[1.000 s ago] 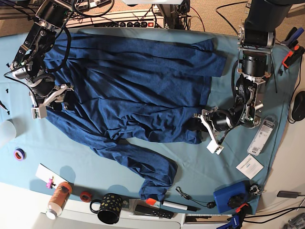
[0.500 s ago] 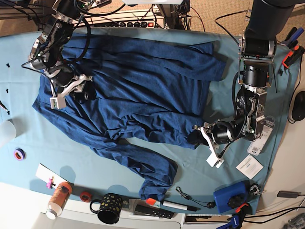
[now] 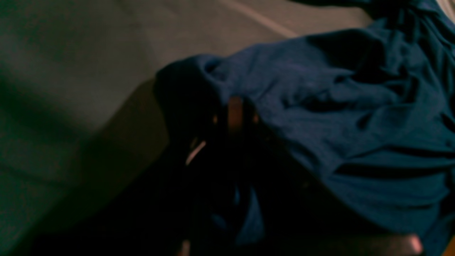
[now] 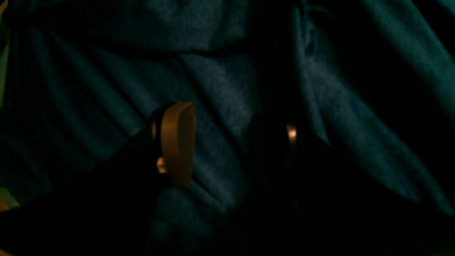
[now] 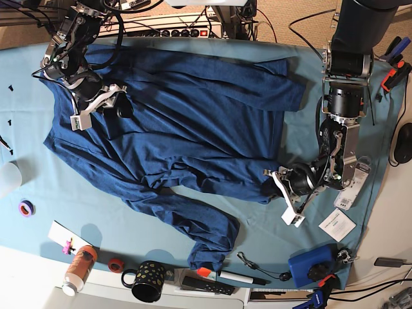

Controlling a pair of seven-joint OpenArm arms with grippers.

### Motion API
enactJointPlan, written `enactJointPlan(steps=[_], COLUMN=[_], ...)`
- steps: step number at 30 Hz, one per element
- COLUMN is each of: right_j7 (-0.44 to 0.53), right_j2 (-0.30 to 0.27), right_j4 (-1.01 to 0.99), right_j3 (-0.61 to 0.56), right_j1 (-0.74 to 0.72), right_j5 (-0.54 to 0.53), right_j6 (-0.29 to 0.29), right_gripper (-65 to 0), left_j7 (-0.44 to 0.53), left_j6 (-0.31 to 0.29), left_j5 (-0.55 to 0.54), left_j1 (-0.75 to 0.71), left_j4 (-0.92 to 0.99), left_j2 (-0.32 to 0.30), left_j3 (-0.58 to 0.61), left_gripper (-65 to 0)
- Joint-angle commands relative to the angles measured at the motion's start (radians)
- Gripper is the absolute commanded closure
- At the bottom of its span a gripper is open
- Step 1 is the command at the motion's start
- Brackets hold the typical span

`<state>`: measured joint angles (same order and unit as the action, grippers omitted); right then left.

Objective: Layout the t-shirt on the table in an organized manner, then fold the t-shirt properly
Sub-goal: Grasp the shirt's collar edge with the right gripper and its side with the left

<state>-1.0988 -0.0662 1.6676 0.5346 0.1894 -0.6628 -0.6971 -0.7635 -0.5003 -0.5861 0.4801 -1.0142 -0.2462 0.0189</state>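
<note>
The t-shirt, dark navy and wrinkled, lies spread over most of the tabletop, which is draped in a light teal cloth; beige carpet shows beyond the far edge. Along the near edge stand a black spotted mug, an orange bottle, two tape rolls, a marker and a blue box; paper cards lie at the base view's right.

Right arm: enters from the base view's upper left and bends down over the garment; its tool hangs over the cloth near that side's edge with its fingers partly open, nothing between them in the wrist view.

Left arm: descends from the base view's upper right, its forearm folded low and turned toward the shirt; its tool sits at the garment's lower right corner, pinched narrow on a bunched fold of the t-shirt, as the dim, blurred wrist view shows.

Long axis: runs across the tabletop from the base view's left to its right. One sleeve trails toward the near edge; the other points toward the upper right.
</note>
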Motion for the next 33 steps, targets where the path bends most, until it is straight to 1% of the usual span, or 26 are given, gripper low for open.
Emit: enactJointPlan(steps=[1, 3, 6, 9, 10, 15, 21, 22, 23, 25, 26, 27, 30, 31, 33], right_j7=[-0.015, -0.016, -0.020, -0.024, -0.024, -0.024, -0.024, -0.024, -0.024, -0.024, -0.024, -0.024, -0.024, -0.024, -0.024], right_j2=[-0.009, -0.009, -0.008, -0.008, -0.008, -0.008, -0.008, -0.008, -0.008, -0.008, -0.008, -0.008, -0.008, -0.008, -0.008], right_j4=[0.013, 0.013, 0.013, 0.013, 0.013, 0.012, 0.012, 0.012, 0.012, 0.012, 0.012, 0.012, 0.012, 0.012, 0.012], right_j3=[0.001, 0.001, 0.001, 0.001, 0.001, 0.001, 0.001, 0.001, 0.001, 0.001, 0.001, 0.001, 0.001, 0.001, 0.001], right_j1=[-0.001, -0.001, -0.001, 0.000, 0.000, 0.000, 0.000, 0.000, 0.000, 0.000, 0.000, 0.000, -0.001, 0.000, -0.001], right_j5=[0.001, 0.001, 0.002, 0.009, 0.014, 0.025, 0.024, 0.025, 0.025, 0.025, 0.024, 0.024, 0.024, 0.024, 0.024], right_j6=[-0.001, -0.001, -0.001, -0.001, -0.001, -0.001, -0.001, -0.001, -0.001, -0.001, -0.001, -0.001, -0.001, -0.001, -0.001], right_gripper=[-30.5, -30.6, -30.5, -30.5, -30.5, -30.5, -30.5, -30.5, -30.5, -30.5, -30.5, -30.5, -30.5, -30.5, -30.5], left_j7=[0.033, 0.032, 0.031, 0.027, 0.026, 0.002, 0.002, 0.002, 0.002, -0.001, -0.004, -0.008, -0.022, -0.025, -0.029], left_j6=[0.013, 0.037, 0.052, 0.095, 0.101, 0.101, 0.100, 0.100, 0.100, 0.100, 0.100, 0.100, 0.100, 0.100, 0.100], left_j5=[-0.009, -0.008, -0.008, -0.009, -0.009, -0.008, -0.007, -0.006, 0.007, 0.037, 0.042, 0.041, 0.040, 0.040, 0.040], left_j1=[0.035, 0.036, 0.041, 0.045, 0.045, 0.052, 0.053, 0.053, 0.053, 0.055, 0.057, 0.058, 0.063, 0.063, 0.060], left_j4=[-0.015, -0.015, -0.015, -0.015, -0.015, -0.015, -0.015, -0.015, -0.015, -0.015, -0.015, -0.015, -0.015, -0.015, -0.015], left_j2=[-0.006, -0.006, -0.006, -0.006, -0.006, -0.006, -0.006, -0.006, -0.006, -0.006, -0.008, -0.010, -0.012, -0.012, -0.011], left_j3=[-0.002, -0.002, -0.002, -0.002, -0.002, -0.002, -0.002, -0.002, -0.002, -0.002, -0.002, -0.002, -0.002, -0.002, -0.002], left_gripper=[0.0, 0.0, 0.0, 0.0, 0.0, 0.0, 0.0, -3.4, -8.2, -19.3, -23.1, -24.5, -24.4, -23.3, -16.8])
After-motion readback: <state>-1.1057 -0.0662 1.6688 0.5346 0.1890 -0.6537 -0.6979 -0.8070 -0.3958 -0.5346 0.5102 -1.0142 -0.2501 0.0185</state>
